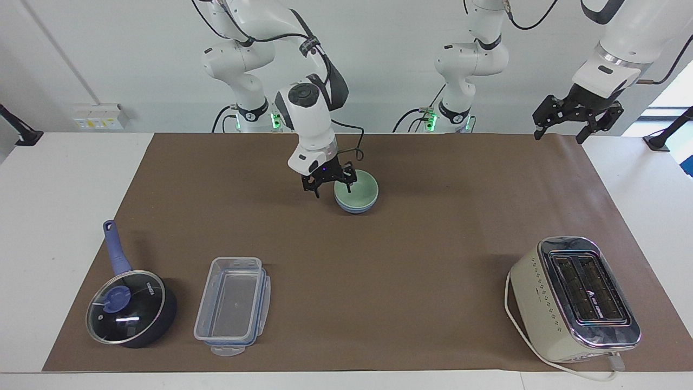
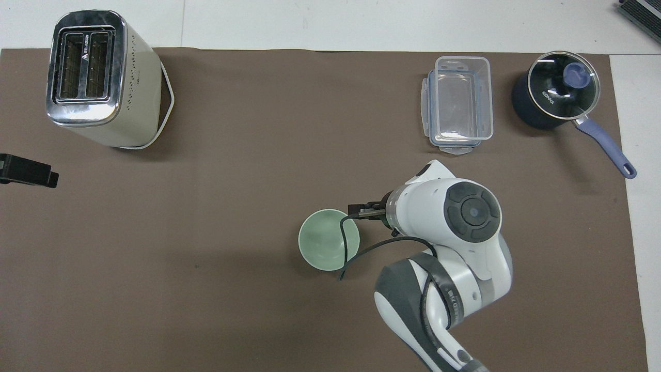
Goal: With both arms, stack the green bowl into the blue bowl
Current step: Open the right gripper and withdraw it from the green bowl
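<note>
green bowl (image 1: 357, 190) sat inside the blue bowl (image 1: 355, 206) near the robots | right end effector (image 1: 330, 182) was wide, holding nothing, by the rim | left end effector (image 1: 577, 115) waited, wide, over the bench (image 1: 639, 179) edge

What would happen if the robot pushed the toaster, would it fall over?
Probably not easily. The toaster looks wide and boxy, resting flat on the mat, so it would likely slide rather than tip. Its metal top suggests some weight for its size. Its cord loops beside it and might drag or catch.
</note>
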Available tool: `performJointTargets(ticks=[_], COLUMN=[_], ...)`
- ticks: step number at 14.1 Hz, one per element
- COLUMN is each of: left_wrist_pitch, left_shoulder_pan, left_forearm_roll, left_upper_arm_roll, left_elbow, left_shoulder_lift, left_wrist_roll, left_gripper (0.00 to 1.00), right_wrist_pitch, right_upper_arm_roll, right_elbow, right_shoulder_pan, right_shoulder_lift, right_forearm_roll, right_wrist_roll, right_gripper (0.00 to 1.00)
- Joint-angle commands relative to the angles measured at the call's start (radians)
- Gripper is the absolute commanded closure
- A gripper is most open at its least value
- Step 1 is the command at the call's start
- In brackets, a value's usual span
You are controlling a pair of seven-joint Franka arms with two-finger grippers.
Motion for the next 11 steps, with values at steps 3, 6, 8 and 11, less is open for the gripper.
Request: performJointTargets(ticks=[3, 6, 8, 11], left_wrist_pitch=[-0.022, -0.029, -0.04, -0.052], left_shoulder_pan=[-0.006, -0.007, -0.007, -0.015], left_forearm_roll=[0.021, 0.02, 0.02, 0.02], left_upper_arm_roll=[0.004, 0.004, 0.004, 0.004], left_elbow=[0.016, 0.016, 0.016, 0.016], left_shoulder_lift=[-0.001, -0.001, -0.001, -0.004], left_wrist_roll=[-0.001, -0.004, -0.004, -0.006], left_gripper=[0.0, 0.0, 0.0, 0.0], right_wrist_pitch=[-0.185, -0.312, -0.358, -0.401], right_upper_arm_roll=[0.005, 0.003, 0.005, 0.003], right_elbow=[0.165, 0.263, 0.294, 0.308], right_shoulder_pan=[-0.115, -0.155, -0.187, -0.233], right_shoulder_lift=[-0.007, -0.007, -0.017, -0.048], right_forearm_roll=[-0.064, -0.089, -0.101, -0.101], right_wrist_roll=[-0.013, -0.013, -0.016, -0.024], right_gripper=[0.0, 0.0, 0.0, 0.0])
